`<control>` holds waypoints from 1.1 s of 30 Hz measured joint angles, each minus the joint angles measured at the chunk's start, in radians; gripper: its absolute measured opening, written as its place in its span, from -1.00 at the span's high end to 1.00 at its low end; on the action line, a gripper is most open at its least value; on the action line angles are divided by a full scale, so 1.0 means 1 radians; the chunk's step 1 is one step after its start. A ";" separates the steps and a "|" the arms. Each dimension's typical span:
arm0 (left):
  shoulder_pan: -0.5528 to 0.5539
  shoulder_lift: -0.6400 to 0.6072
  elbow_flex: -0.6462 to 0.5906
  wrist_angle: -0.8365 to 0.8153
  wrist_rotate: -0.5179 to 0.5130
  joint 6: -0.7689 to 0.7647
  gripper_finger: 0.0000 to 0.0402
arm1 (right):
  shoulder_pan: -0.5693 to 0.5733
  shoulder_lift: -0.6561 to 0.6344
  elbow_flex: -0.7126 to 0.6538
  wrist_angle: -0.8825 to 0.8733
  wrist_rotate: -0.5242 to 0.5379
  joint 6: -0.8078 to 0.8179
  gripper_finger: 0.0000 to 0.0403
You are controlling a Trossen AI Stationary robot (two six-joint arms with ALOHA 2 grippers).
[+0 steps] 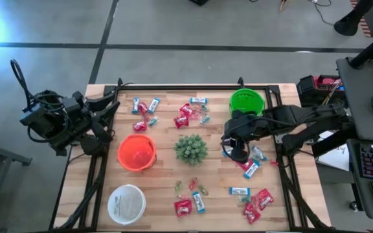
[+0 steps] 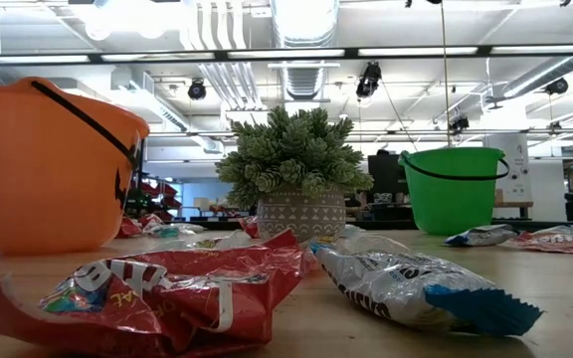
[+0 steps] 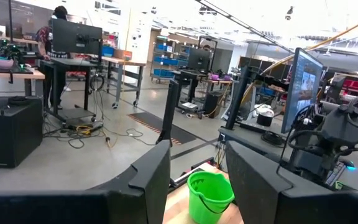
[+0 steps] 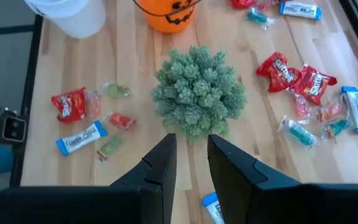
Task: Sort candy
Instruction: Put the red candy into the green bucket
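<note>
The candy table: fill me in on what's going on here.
Small wrapped candy lies scattered across the wooden table, none visibly in the orange bucket, green bucket or white bucket. The right gripper hovers empty, jaws slightly apart, just right of the spiky green potted plant. The left gripper waits open at the table's left edge.

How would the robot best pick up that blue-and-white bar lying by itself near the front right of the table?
Probably from straight above, gripper closing across the narrow middle of the blue-and-white bar. It lies flat on the table, long and thin, with clear wood on both long sides for the fingers.
</note>
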 joint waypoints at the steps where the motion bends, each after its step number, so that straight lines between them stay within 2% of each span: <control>1: 0.000 0.000 0.000 0.000 0.000 -0.002 0.31 | 0.000 0.005 0.000 -0.006 -0.007 0.002 0.58; 6: 0.000 0.000 0.000 0.001 0.000 -0.005 0.31 | -0.016 0.025 0.000 -0.055 -0.110 0.057 0.58; 13: 0.000 -0.011 0.000 0.010 0.000 -0.005 0.31 | -0.018 0.049 0.000 -0.066 -0.182 0.027 0.58; 23: 0.000 -0.025 0.000 0.006 0.000 0.009 0.31 | -0.018 0.083 0.000 -0.145 -0.200 -0.017 0.58; 29: 0.000 -0.019 0.000 0.004 0.000 0.074 0.31 | -0.018 0.081 -0.002 -0.189 -0.217 -0.038 0.58; 33: 0.000 -0.006 0.000 0.003 0.000 0.143 0.31 | -0.018 0.080 -0.002 -0.227 -0.300 -0.057 0.58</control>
